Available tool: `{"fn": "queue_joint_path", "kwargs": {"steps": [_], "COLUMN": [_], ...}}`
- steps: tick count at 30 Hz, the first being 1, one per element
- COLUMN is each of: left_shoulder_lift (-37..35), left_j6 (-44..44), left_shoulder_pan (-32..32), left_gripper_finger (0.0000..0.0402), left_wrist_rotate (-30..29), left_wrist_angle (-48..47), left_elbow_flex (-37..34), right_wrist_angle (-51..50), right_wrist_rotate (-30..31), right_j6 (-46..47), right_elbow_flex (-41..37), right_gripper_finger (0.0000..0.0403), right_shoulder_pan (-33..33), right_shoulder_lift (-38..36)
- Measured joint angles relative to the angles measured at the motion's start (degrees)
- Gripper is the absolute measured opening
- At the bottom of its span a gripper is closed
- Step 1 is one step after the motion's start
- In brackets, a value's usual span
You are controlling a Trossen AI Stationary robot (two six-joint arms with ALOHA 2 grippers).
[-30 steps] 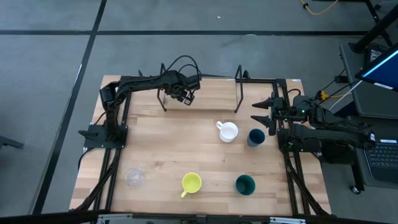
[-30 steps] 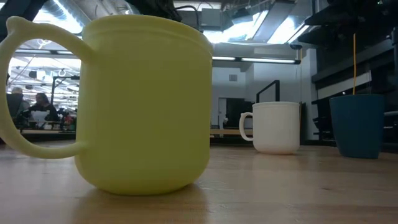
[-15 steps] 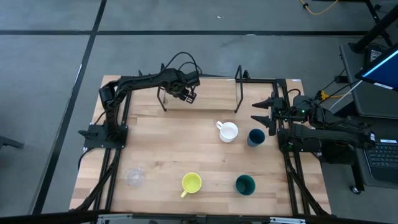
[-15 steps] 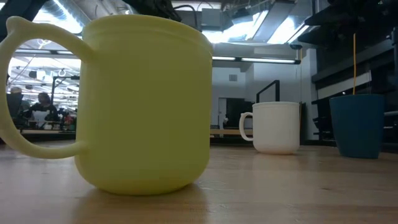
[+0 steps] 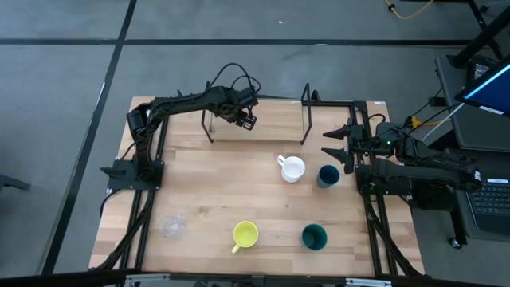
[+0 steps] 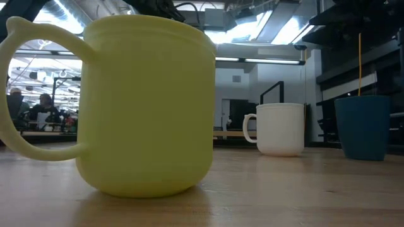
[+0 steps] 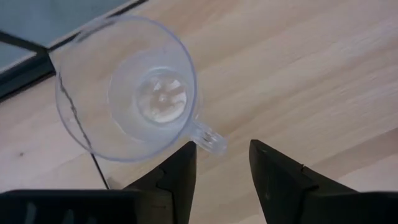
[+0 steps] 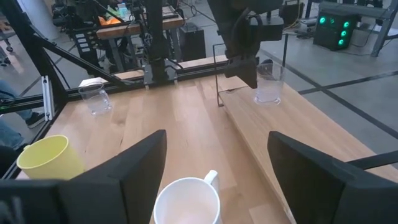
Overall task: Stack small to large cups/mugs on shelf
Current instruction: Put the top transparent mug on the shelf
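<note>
The left gripper [image 5: 248,121], upper centre of the high view, has edged right, jaws parted beside the clear glass cup [image 7: 127,87]'s handle: released on the shelf [image 8: 292,134]. First cup placed. The right gripper [image 5: 333,144] waits open.

A light wooden table [image 5: 207,191] carries six vessels and a shelf. The shelf [image 5: 271,119], a narrow light-wood board with a black wire frame at each end, lies along the table's far edge. A clear glass cup [image 7: 127,87] stands on the shelf toward its left end. On the table, a white mug [image 5: 292,169] and a dark blue cup [image 5: 327,175] stand toward the right edge. Along the near edge stand a second clear glass cup [image 5: 172,227], a yellow mug [image 5: 245,234] and a dark green cup [image 5: 314,236].
</note>
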Motion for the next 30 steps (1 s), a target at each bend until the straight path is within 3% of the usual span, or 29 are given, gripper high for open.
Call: {"fn": "queue_joint_path", "kwargs": {"steps": [16, 24, 30], "left_shoulder_lift": [0.4, 0.3, 0.6], "left_j6": [1.4, 5.4, 10.2], "left_shoulder_pan": [2.4, -0.9, 1.7], "left_gripper_finger": [0.0142, 0.0142, 0.0142], "left_wrist_rotate": [2.5, 3.6, 3.4], "left_wrist_angle": [2.0, 1.3, 4.0], "left_elbow_flex": [0.4, 7.4, 9.6], "right_wrist_angle": [0.0, 0.0, 0.0], "right_wrist_rotate": [0.0, 0.0, 0.0], "right_j6": [-0.7, -1.6, -1.5], "right_elbow_flex": [0.0, 0.0, 0.0], "right_gripper_finger": [0.0282, 0.0282, 0.0282], "right_shoulder_pan": [0.0, 0.0, 0.0], "right_shoulder_lift": [0.0, 0.0, 0.0]}}
